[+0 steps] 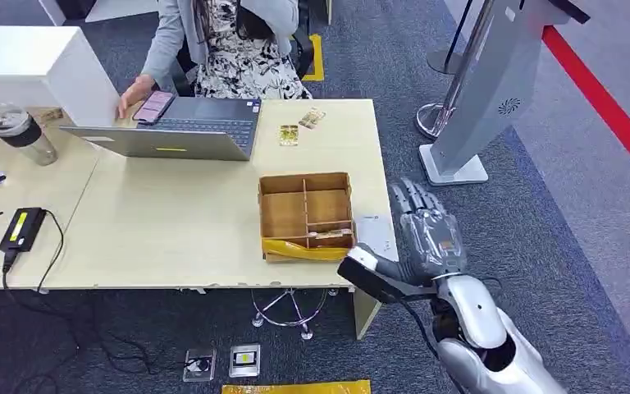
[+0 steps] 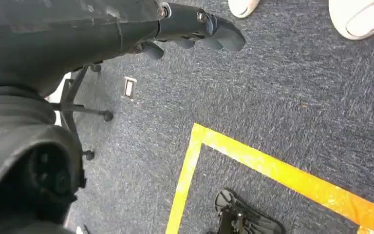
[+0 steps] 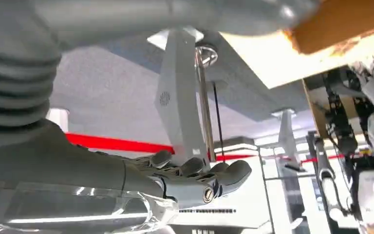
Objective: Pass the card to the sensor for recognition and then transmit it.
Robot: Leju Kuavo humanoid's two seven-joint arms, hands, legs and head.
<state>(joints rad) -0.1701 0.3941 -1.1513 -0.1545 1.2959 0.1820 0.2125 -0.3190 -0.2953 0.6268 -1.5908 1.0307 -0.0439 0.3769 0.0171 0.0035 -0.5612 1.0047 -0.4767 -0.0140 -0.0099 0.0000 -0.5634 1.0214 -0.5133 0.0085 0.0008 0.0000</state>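
In the head view, the silver right hand (image 1: pixel 426 230) is hovering just off the right end of the pale wooden counter (image 1: pixel 172 222), fingers spread wide and holding nothing, while the cards are lying on the counter beyond the brown divided cardboard box (image 1: pixel 306 215) just left of it, the grey slanted sensor kiosk (image 1: pixel 492 82) standing far right. In the left wrist view, the left hand (image 2: pixel 195 27) is hanging over grey carpet, fingers loosely curled around nothing. In the right wrist view, the right hand's fingers (image 3: pixel 195 175) are lying open below the kiosk; reaching in at this angle could nudge the light box or fumble a thin flat card.
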